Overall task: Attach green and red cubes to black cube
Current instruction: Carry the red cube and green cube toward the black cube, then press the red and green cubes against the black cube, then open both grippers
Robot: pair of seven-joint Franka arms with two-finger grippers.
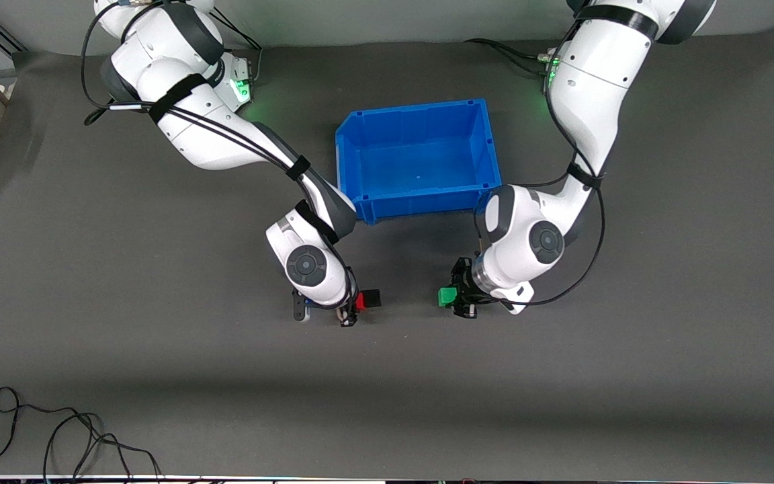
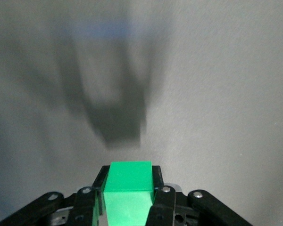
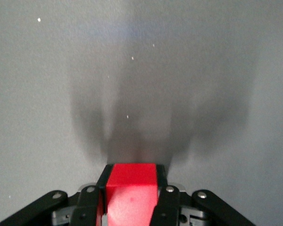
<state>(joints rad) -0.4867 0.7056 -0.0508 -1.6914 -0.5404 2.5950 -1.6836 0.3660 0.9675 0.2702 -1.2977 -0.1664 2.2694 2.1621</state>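
**Green, red and black: three cubes, two grippers, one blue bin**

Dark grey matting covers the bench (image 1: 158, 376), where three small cubes of equal size are in play: one green, one red, one black. The left gripper (image 1: 459, 298) has its jaws closed on the green cube (image 1: 447, 296), which shows between the two black fingers (image 2: 156, 181) in the left wrist view, its shadow falling on bare mat. The right gripper (image 1: 352, 310) has its jaws closed on the red cube (image 1: 361, 302), gripped the same way in the right wrist view between its fingers (image 3: 161, 181). The black cube (image 1: 372, 298) sits against the red one, on the side toward the left arm's end of the bench; whether it rests on the mat cannot be told. An open strip of mat separates the black cube from the green cube. One blue bin (image 1: 420, 158) stands farther from the front camera than all three cubes, between the two arms, nothing visible inside it. Wide bare mat lies nearer the front camera. One loose black cable (image 1: 71, 437) curls at the nearest edge, toward the right arm's end
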